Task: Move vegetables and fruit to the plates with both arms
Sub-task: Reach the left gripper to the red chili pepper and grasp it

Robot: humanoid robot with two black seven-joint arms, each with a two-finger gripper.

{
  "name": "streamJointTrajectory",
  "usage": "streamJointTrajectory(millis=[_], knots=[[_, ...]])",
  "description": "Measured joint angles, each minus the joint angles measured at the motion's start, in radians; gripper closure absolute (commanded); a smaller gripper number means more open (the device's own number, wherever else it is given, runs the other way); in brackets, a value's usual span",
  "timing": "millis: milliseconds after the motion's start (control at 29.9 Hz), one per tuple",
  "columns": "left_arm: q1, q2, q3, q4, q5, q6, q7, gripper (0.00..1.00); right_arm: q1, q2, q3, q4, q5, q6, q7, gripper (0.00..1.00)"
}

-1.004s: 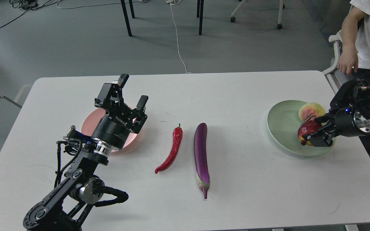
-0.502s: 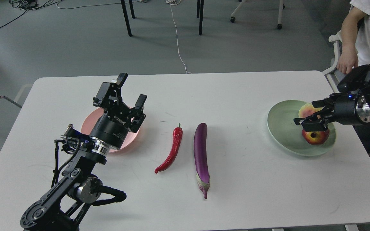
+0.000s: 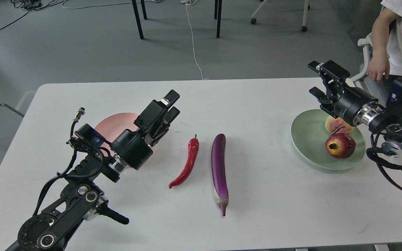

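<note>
The pomegranate and the yellow-green fruit are sitting touching in the pale green plate near the table's right edge. The right gripper is hovering above the plate's far rim, fingers apart and empty. The chili pepper and eggplant are lying side by side mid-frame with open tabletop around them. The left gripper is hanging over the pink plate at centre left, though I cannot tell for sure how far apart its fingers are.
</note>
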Motion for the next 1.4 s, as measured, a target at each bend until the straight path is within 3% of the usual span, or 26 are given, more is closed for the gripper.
streamJointTrajectory(millis=[134, 234, 401, 669, 1004, 1405], knots=[[-0.137, 0.061, 0.109, -0.011, 0.233, -0.068, 0.091, 0.02, -0.105, 0.03, 0.113, -0.009, 0.063, 0.022, 0.0, 0.02], [-0.296, 0.091, 0.196, 0.004, 0.409, -0.162, 0.132, 0.02, -0.125, 0.033, 0.136, -0.009, 0.067, 0.025, 0.0, 0.02], [-0.526, 0.093, 0.363, 0.137, 0.532, -0.244, 0.216, 0.02, -0.127, 0.026, 0.15, -0.009, 0.068, 0.026, 0.0, 0.02], [-0.581, 0.038, 0.495, 0.241, 0.534, -0.262, 0.361, 0.02, -0.132, 0.022, 0.15, -0.009, 0.067, 0.026, 0.0, 0.02], [-0.497, 0.048, 0.51, 0.246, 0.533, -0.289, 0.408, 0.02, -0.132, 0.032, 0.148, -0.009, 0.066, 0.026, 0.0, 0.02], [-0.457, 0.048, 0.51, 0.246, 0.539, -0.29, 0.412, 0.02, -0.136, 0.031, 0.145, -0.007, 0.065, 0.027, 0.0, 0.02]])
